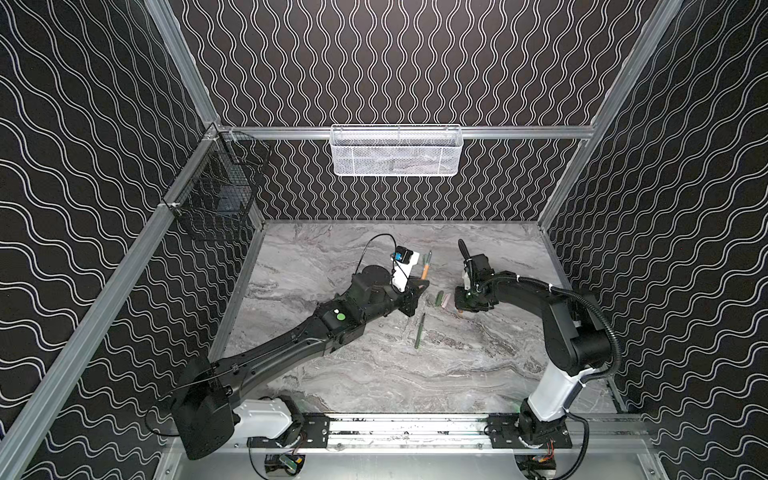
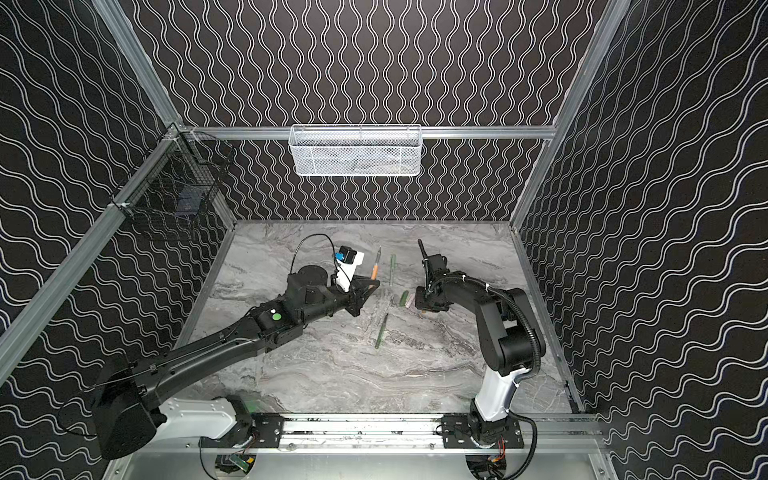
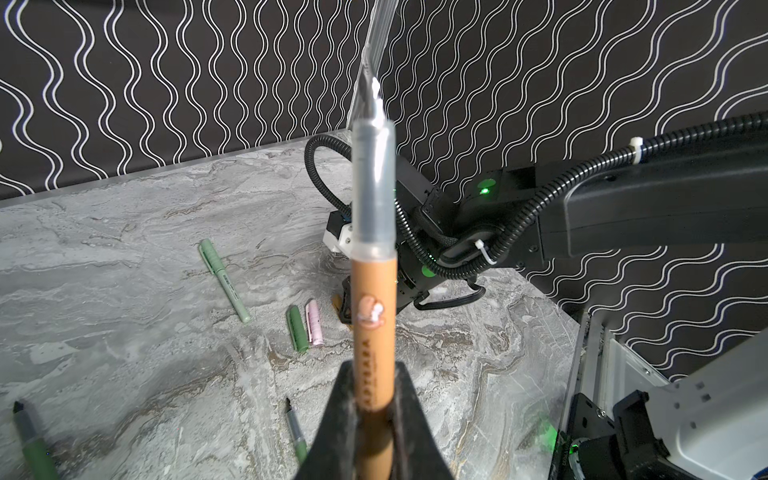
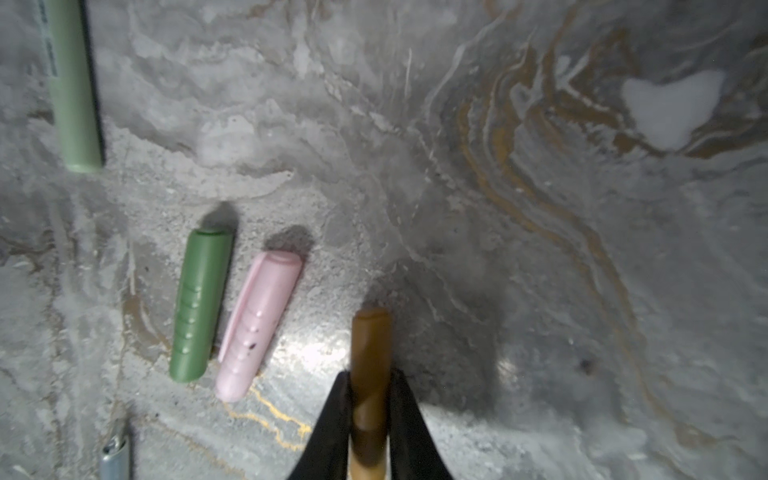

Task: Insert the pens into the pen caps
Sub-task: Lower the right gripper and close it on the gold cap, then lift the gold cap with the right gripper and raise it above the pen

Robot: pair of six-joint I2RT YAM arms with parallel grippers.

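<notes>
Left gripper [image 3: 374, 372] clamps the orange-brown pen [image 3: 371, 291] aloft near the pink cap [image 4: 259, 324]; right gripper [image 4: 370, 378], just beside that cap, pinches the orange-brown cap [image 4: 370, 332]. Next, seemingly: align tip with cap mouth.

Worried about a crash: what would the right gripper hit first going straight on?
Likely the marble table: the right gripper points down at it, its orange-brown cap leading; depth unclear.

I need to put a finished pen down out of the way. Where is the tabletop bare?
Bare marble tabletop: the wide near strip between the dark green pen and the base rail; also the far left corner below the black wire basket. Crowded: the middle, around the dark green cap, pink cap, left gripper and right gripper.
</notes>
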